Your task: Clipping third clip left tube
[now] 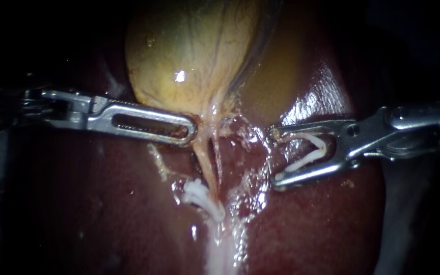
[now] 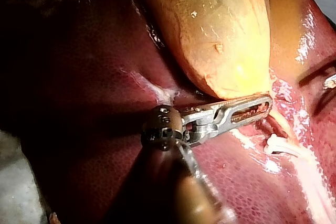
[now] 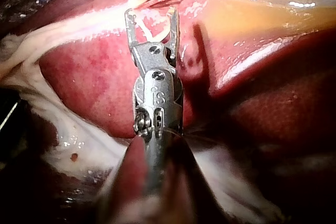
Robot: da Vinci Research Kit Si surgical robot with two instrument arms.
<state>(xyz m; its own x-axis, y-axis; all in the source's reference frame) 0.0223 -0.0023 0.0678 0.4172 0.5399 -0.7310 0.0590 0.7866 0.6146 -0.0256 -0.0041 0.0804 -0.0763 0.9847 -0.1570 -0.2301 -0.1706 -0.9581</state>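
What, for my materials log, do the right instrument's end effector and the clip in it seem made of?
Right instrument's end effector: likely polished steel, silvery with bright glints along its edges. Clip: probably plastic, matte white and opaque, bent in a V without metallic shine; the look alone cannot confirm it.
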